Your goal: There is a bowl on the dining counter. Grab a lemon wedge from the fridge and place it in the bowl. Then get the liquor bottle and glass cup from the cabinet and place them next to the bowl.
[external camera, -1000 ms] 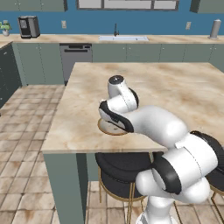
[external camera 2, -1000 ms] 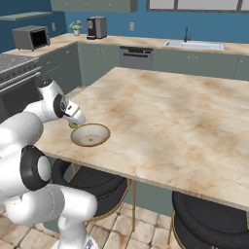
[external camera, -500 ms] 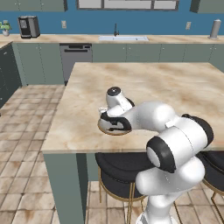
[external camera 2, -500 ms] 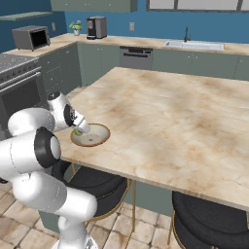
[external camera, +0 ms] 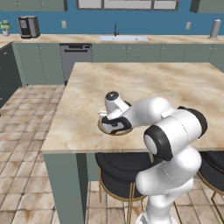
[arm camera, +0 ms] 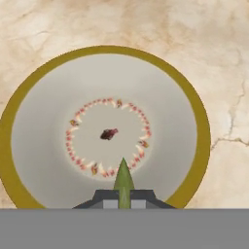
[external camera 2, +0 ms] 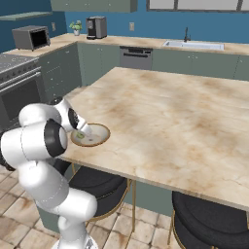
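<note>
The wedge [arm camera: 123, 181] is being held between the closed fingers of the gripper [arm camera: 123, 200], its yellow-green tip sticking up from between the two dark tips. In the hand view it is being hung straight above the bowl [arm camera: 192, 121], over the off-white inside near the ring of small red marks around the centre; whether the wedge is touching the bowl cannot be told. In the right base view the gripper [external camera 2: 83, 132] is being pointed down into the bowl [external camera 2: 99, 127], with a spot of green showing at its tip. The bowl [external camera: 105, 129] is being seen on the counter [external camera: 175, 87] close to the near edge, partly covered by the hand in the left base view. Black stools [external camera 2: 97, 182] are being seen below that edge.
</note>
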Tool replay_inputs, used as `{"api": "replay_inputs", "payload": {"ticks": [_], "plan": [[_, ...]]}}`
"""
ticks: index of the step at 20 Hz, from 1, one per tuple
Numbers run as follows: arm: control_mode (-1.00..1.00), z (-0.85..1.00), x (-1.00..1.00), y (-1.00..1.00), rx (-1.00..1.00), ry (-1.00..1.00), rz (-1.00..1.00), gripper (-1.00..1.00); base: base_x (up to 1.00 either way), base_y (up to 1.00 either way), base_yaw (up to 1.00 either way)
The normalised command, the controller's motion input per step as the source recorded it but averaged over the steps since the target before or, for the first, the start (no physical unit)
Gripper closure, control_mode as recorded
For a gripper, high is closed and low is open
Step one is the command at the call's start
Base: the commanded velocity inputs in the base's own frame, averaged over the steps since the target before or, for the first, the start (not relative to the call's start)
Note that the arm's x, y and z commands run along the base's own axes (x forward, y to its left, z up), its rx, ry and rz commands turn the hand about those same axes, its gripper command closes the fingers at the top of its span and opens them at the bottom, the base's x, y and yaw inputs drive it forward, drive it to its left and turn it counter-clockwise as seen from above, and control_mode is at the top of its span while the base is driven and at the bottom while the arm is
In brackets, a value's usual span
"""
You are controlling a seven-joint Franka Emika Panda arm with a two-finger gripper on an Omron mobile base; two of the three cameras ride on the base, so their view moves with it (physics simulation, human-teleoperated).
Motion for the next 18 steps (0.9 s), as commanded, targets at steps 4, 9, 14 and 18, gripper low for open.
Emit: {"api": "replay_inputs", "payload": {"ticks": [4,9,14,18], "plan": [[-1.0,-0.13,0.39,-0.03,0.0,0.0,-0.05,1.0,0.0,0.0,0.0],[-1.0,-0.18,0.42,-0.11,0.0,0.0,-0.05,1.0,0.0,0.0,0.0],[-1.0,-0.27,0.09,0.0,0.0,0.0,-0.03,1.0,0.0,0.0,0.0],[-1.0,-0.31,0.01,0.0,0.0,0.0,-0.03,-1.0,0.0,0.0,0.0]]}}
